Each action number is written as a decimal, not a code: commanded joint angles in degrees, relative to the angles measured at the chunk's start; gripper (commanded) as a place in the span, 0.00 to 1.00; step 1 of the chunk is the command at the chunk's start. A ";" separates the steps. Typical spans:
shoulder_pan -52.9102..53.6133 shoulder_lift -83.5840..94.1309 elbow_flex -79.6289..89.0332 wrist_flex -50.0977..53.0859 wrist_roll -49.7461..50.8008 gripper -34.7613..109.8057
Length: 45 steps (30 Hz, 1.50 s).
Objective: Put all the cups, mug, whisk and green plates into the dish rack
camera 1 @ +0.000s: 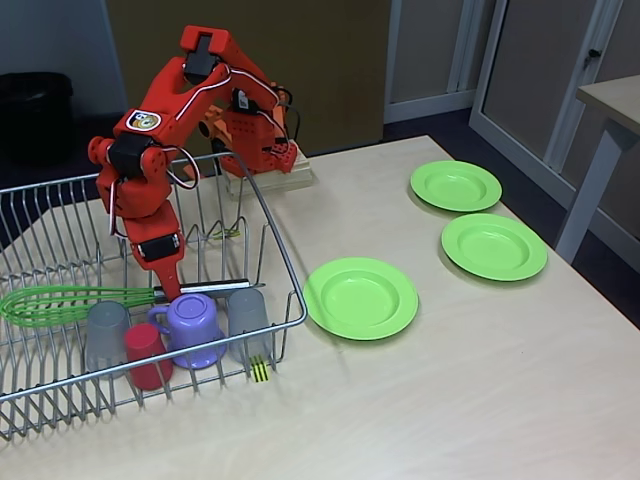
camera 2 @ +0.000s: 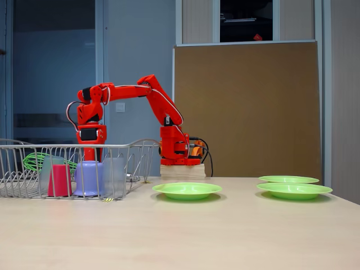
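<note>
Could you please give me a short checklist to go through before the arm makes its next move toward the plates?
1. Cups, mug and whisk inside the dish rack: ok.
2. Three green plates in the rack: not ok; all three lie flat on the table, the nearest plate just right of the rack in a fixed view.
3. Gripper free of any load: cannot tell; its fingers sit low behind the mug.
4. Room in the rack for plates: ok; the back part is bare.
5. Path from the rack to the nearest plate unobstructed: ok.
</note>
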State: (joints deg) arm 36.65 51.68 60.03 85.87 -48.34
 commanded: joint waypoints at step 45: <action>-36.39 43.59 24.79 1.05 51.15 0.34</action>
State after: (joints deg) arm 5.89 90.62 80.33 90.70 -7.21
